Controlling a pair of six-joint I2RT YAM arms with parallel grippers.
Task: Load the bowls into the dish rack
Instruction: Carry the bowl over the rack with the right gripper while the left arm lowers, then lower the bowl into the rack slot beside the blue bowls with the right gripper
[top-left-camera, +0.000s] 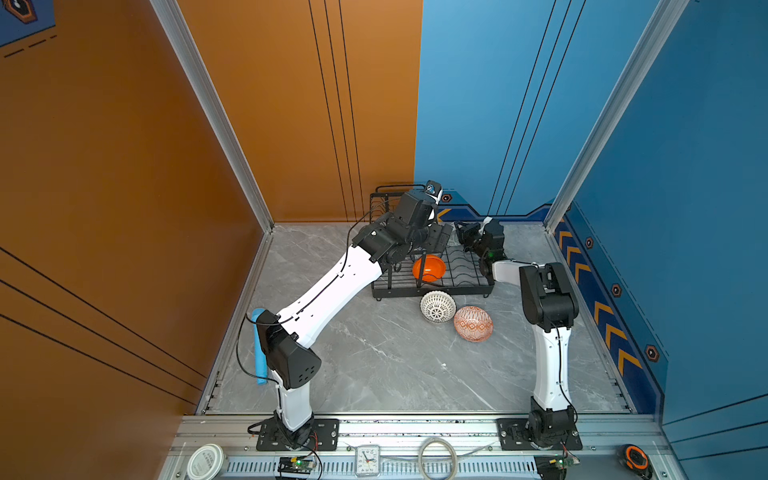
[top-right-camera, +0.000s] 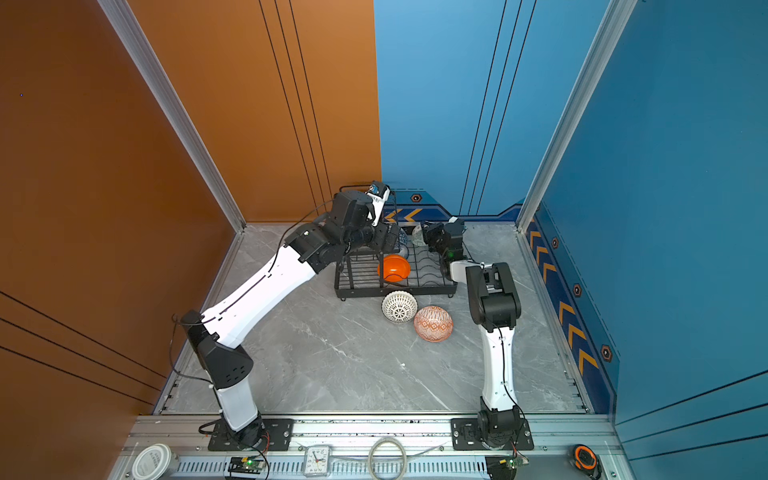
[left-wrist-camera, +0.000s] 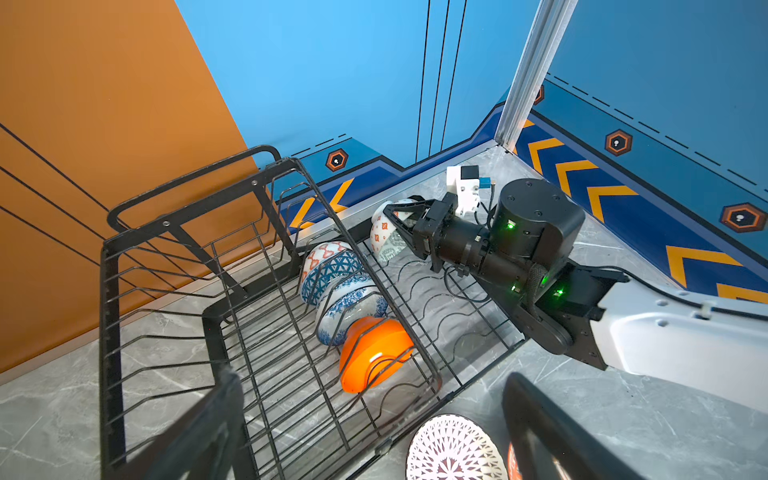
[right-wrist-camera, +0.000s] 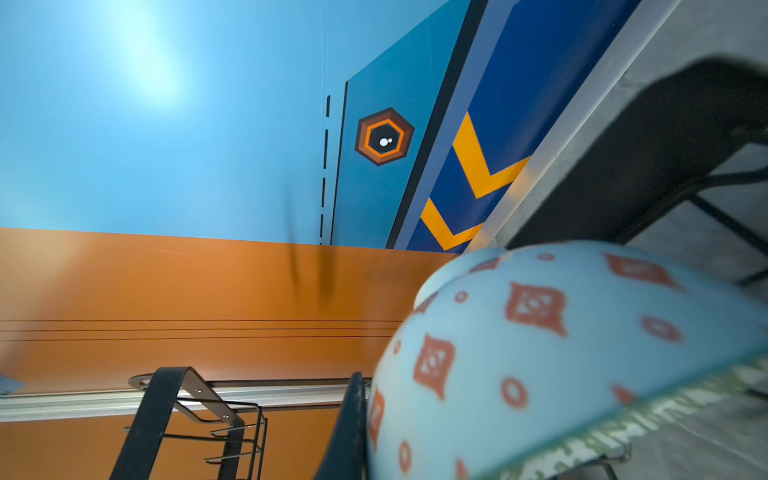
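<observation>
Clamping the pale green bowl (left-wrist-camera: 384, 245) on edge in the right end effector (left-wrist-camera: 397, 222), over the far end of the dish rack (left-wrist-camera: 110, 299), with empty wire slots just beneath and back toward its wrist. Holding the left end effector (top-left-camera: 441, 236) spread wide and empty above the racked bowls (left-wrist-camera: 345, 299).

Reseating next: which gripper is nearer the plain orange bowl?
Right. The left gripper hovers high above the plain orange bowl; right gripper holds the pale green bowl at the rack's far end.

Pale green bowl (right-wrist-camera: 540, 353) blurred, cut off by frame edge; lattice bowl (left-wrist-camera: 453, 453) cropped in left wrist view
</observation>
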